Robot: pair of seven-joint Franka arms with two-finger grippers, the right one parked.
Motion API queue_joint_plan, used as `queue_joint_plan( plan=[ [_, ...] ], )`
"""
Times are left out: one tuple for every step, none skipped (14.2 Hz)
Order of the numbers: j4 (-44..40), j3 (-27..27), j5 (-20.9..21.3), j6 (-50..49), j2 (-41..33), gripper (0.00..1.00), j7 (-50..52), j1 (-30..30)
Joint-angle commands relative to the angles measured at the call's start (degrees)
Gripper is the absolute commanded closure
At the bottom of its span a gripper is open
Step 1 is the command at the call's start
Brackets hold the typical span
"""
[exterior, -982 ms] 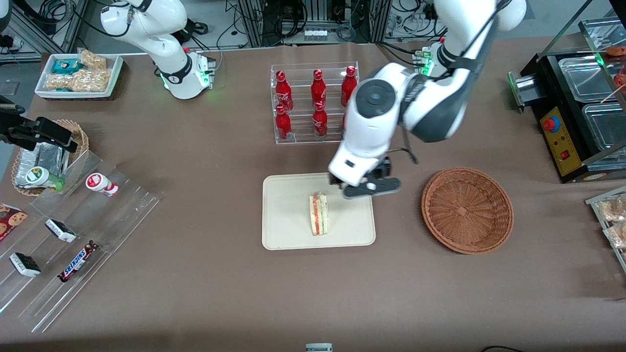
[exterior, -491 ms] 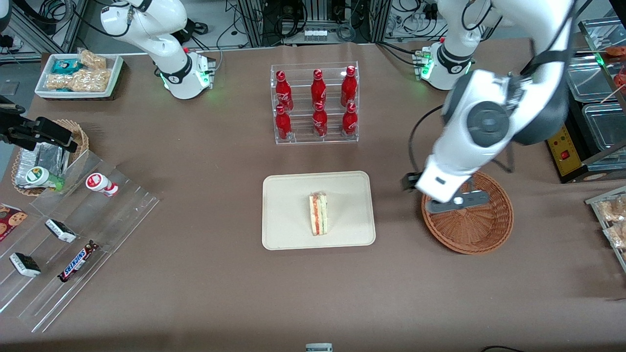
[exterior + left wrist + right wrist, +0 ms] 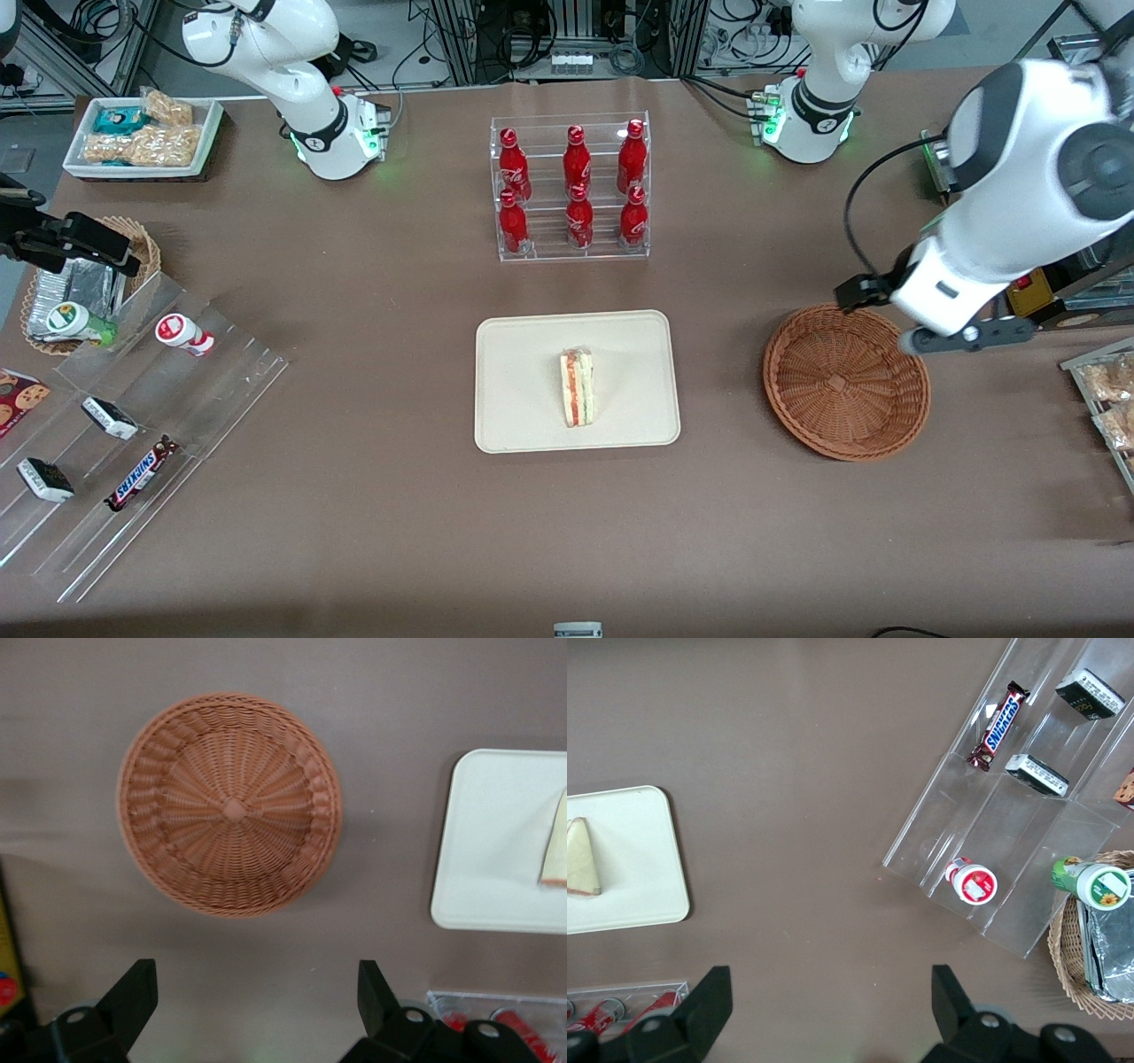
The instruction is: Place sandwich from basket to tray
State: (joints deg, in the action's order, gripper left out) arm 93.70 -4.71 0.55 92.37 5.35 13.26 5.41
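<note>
The sandwich (image 3: 577, 387) is a pale wedge with red and green filling, lying in the middle of the cream tray (image 3: 523, 381). The round reddish-brown basket (image 3: 846, 381) stands beside the tray toward the working arm's end, with nothing in it. My gripper (image 3: 967, 338) hangs above the table just off the basket's rim, toward the working arm's end. In the left wrist view the gripper (image 3: 254, 979) is open with only table between its fingers. That view also shows the basket (image 3: 230, 806), the tray (image 3: 496, 842) and an edge of the sandwich (image 3: 555, 846).
A clear rack of red bottles (image 3: 571, 186) stands farther from the camera than the tray. A black appliance (image 3: 1036, 221) and a snack tray (image 3: 1107, 399) sit at the working arm's end. A stepped acrylic display (image 3: 133, 416) with snack bars lies toward the parked arm's end.
The gripper has swung from beside the sandwich over the tray, across the basket, toward the working arm's end. The sandwich has stayed on the tray.
</note>
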Motion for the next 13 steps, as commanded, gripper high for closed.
queue_joint_plan(
  plan=[
    [1.4, -0.7, -0.6, -2.1, -5.1, 0.00, -5.8, -2.4],
    [1.3, -0.4, -0.5, -2.7, -6.2, 0.00, -7.6, -2.6],
    [0.6, 1.4, -0.4, -3.9, -7.3, 0.00, -9.5, -2.6],
    [-0.1, 2.5, -0.5, -5.1, -7.7, 0.00, -10.9, -2.5],
    [-0.3, 3.3, -0.6, -5.8, -8.2, 0.00, -12.4, -2.5],
    [-0.3, 4.3, -0.6, -5.7, -8.6, 0.00, -13.7, -2.5],
    [-0.4, 4.6, -0.7, -5.5, -8.5, 0.00, -13.8, -2.5],
    [-0.9, 4.7, -0.8, -5.3, -8.2, 0.00, -13.7, -2.4],
    [-1.3, 4.7, -1.0, -5.6, -7.9, 0.00, -13.4, -2.5],
    [-1.1, 4.5, -1.4, -6.0, -8.0, 0.00, -13.2, -2.2],
    [-1.1, 4.4, -1.5, -6.8, -8.1, 0.00, -13.3, -2.2],
    [-1.2, 4.4, -1.5, -7.0, -7.9, 0.00, -13.3, -2.2],
    [-1.2, 4.4, -1.5, -6.9, -7.8, 0.00, -13.3, -2.2]
  ],
)
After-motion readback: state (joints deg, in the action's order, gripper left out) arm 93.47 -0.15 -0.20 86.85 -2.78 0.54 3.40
